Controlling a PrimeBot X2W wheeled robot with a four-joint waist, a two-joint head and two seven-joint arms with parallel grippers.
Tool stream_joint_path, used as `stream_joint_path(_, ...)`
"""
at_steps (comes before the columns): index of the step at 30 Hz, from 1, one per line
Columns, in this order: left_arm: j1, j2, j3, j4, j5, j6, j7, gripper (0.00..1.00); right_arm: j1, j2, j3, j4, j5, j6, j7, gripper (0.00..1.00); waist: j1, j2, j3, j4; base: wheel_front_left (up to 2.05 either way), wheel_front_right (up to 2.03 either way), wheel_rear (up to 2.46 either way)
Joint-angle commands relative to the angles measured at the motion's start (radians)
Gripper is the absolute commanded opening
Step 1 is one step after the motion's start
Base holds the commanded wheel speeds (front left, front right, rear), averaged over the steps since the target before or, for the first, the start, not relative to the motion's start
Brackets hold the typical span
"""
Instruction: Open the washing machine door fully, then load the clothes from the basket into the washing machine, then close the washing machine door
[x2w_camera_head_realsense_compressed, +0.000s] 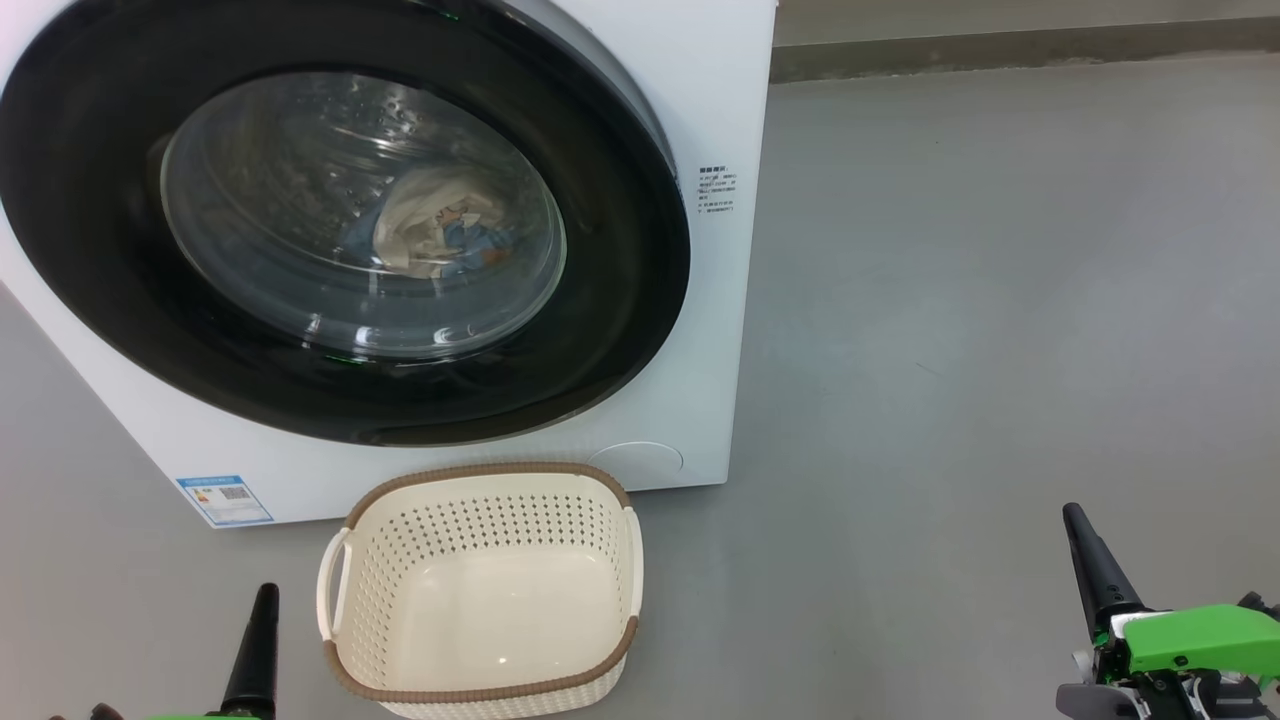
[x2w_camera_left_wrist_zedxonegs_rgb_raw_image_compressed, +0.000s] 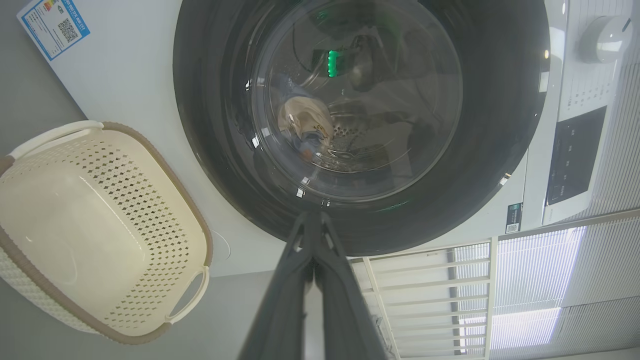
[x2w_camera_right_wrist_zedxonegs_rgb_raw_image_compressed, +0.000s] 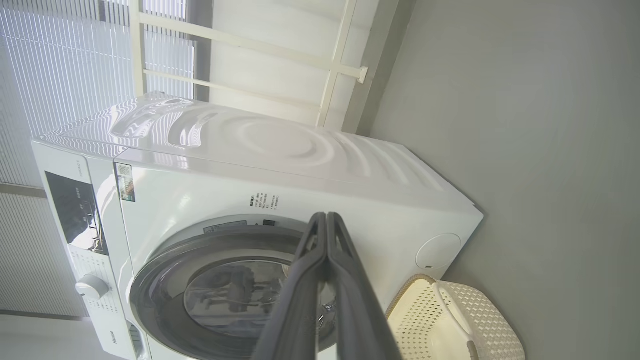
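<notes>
The white washing machine (x2w_camera_head_realsense_compressed: 700, 330) (x2w_camera_right_wrist_zedxonegs_rgb_raw_image_compressed: 280, 165) stands ahead with its round black washing machine door (x2w_camera_head_realsense_compressed: 100, 200) (x2w_camera_left_wrist_zedxonegs_rgb_raw_image_compressed: 210, 150) (x2w_camera_right_wrist_zedxonegs_rgb_raw_image_compressed: 160, 265) closed flush against the front. Through the glass window, the clothes (x2w_camera_head_realsense_compressed: 435, 235) (x2w_camera_left_wrist_zedxonegs_rgb_raw_image_compressed: 305, 127), cream and blue cloth, lie inside the drum. The cream basket (x2w_camera_head_realsense_compressed: 600, 520) (x2w_camera_left_wrist_zedxonegs_rgb_raw_image_compressed: 150, 165) (x2w_camera_right_wrist_zedxonegs_rgb_raw_image_compressed: 490, 325) sits on the floor before the machine, with nothing in it. My left gripper (x2w_camera_head_realsense_compressed: 265, 595) (x2w_camera_left_wrist_zedxonegs_rgb_raw_image_compressed: 312, 217) is shut at the lower left, beside the basket, holding nothing. My right gripper (x2w_camera_head_realsense_compressed: 1073, 515) (x2w_camera_right_wrist_zedxonegs_rgb_raw_image_compressed: 325, 217) is shut at the lower right, away from everything.
Grey floor (x2w_camera_head_realsense_compressed: 1000, 300) stretches to the right of the machine up to a wall base (x2w_camera_head_realsense_compressed: 1000, 45). A blue label (x2w_camera_head_realsense_compressed: 225, 498) sits low on the machine's front. The control panel and a knob (x2w_camera_left_wrist_zedxonegs_rgb_raw_image_compressed: 605, 37) are at the machine's top. A white railing (x2w_camera_right_wrist_zedxonegs_rgb_raw_image_compressed: 330, 60) and blinds stand behind.
</notes>
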Motion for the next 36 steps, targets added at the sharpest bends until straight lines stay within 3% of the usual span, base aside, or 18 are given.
stream_joint_path(1,-0.046,0.007,0.036,-0.034,-0.033,0.0,0.009,0.0,-0.048,-0.006,0.011,-0.031,0.035,0.0,0.011,0.0,0.0,-0.0001,0.001,0.0,0.0,0.0,0.0)
stream_joint_path(21,-0.066,-0.026,0.07,-0.046,-0.198,0.0,0.068,0.0,-0.072,0.015,-0.018,-0.039,0.195,0.0,0.071,0.0,0.0,-0.0001,0.006,-0.005,0.0,0.0,0.0)
stream_joint_path(36,-0.066,-0.026,0.07,-0.046,-0.2,0.0,0.069,0.0,-0.072,0.015,-0.018,-0.039,0.196,0.0,0.071,0.0,0.0,-0.0001,0.006,-0.005,0.0,0.0,0.0)
